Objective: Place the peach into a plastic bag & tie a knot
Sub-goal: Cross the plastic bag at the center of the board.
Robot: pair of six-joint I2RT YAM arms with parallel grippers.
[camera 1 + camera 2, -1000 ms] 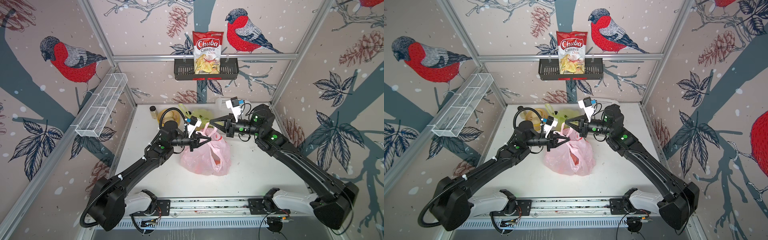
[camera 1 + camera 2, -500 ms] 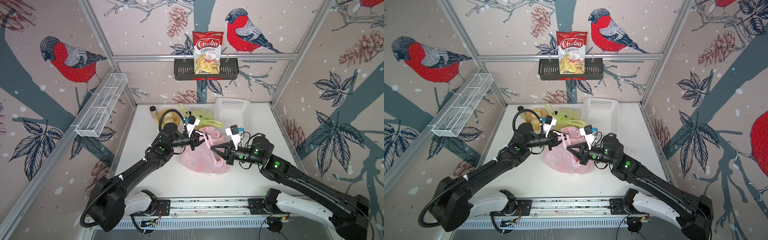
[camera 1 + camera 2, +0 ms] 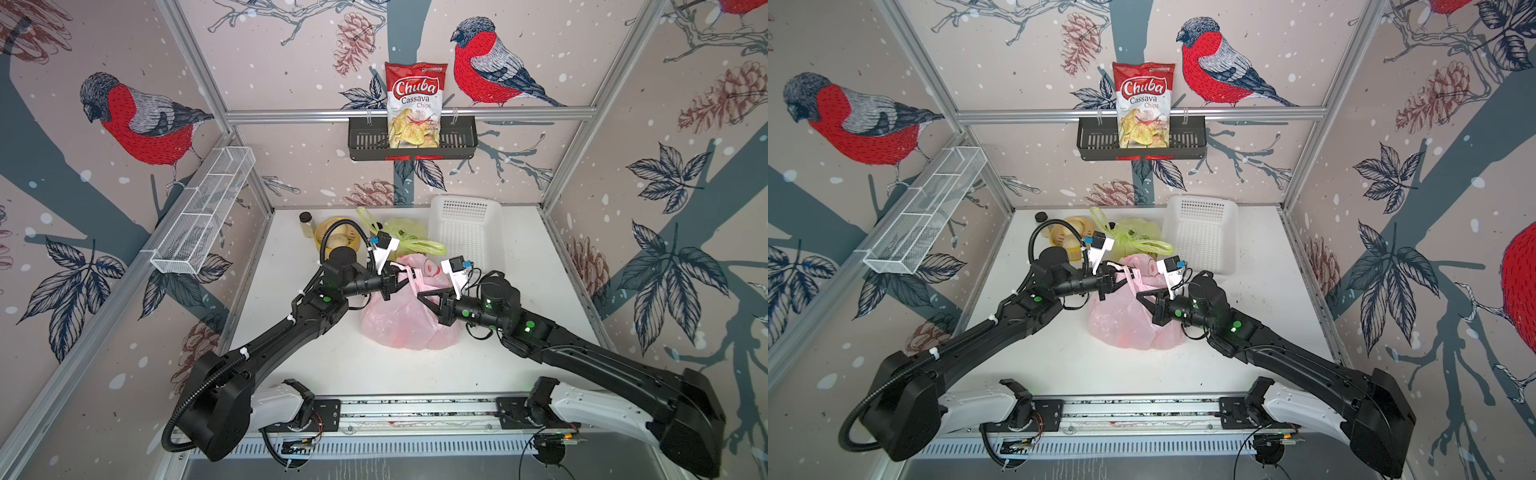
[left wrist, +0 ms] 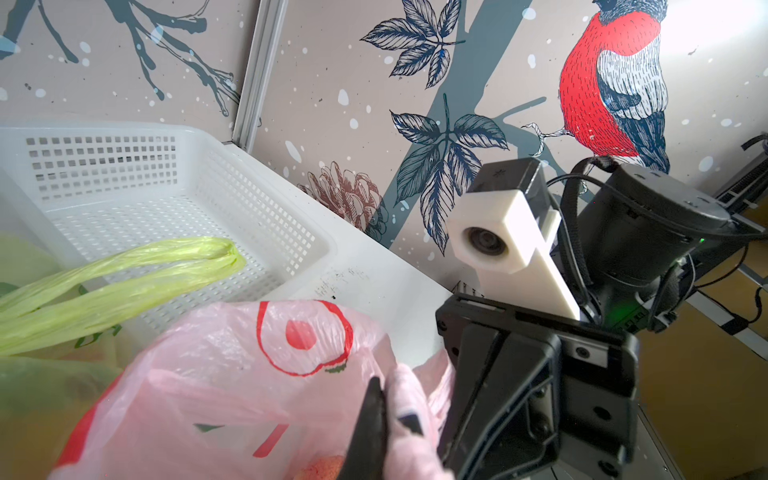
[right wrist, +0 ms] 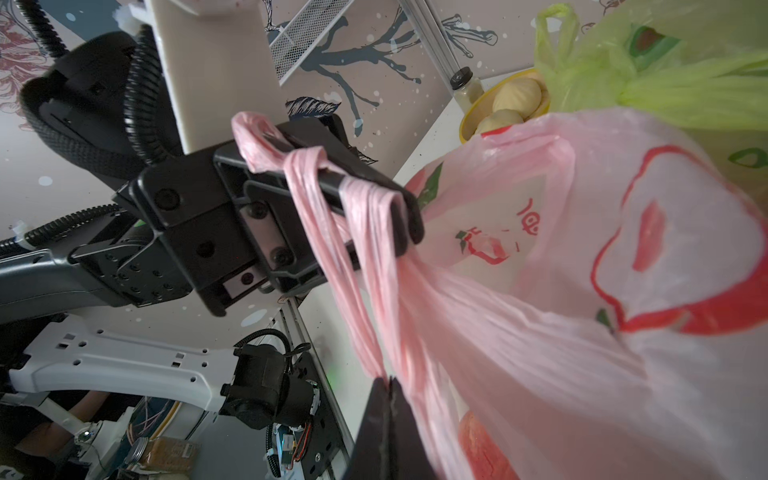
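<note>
1. The peach [image 5: 482,449] is already inside the pink bag [image 3: 409,328], low down. The bag is slumped on the table [image 3: 519,357] between the two arms.
2. The left gripper [image 3: 400,282] is clamped narrow on one handle, which is looped over its fingers in the right wrist view. The right gripper [image 3: 420,295] is closed up too. A strand of handle looks to be pinched at its tips, though that's only partly shown.
3. So the knot is judged to be the step in hand, and nothing is cinched yet.
4. For a clean job, both pinches should be held firm. One strand should be passed round the other and fed through the loop. The ends are best pulled apart sideways rather than up, so the peach isn't lifted or tipped out.
5. No yanking is advised, since film this thin is probably easily torn or slipped.
6. The green bag [image 3: 405,232] just behind should be left out of the loop.
7. Writing: "Chuba Cassava Chips" can be read on the chip bag [image 3: 415,104] in the black rack [image 3: 365,141] on the back wall. A red fruit print and small red marks are seen on the pink bag, but nothing there can be read.
</note>
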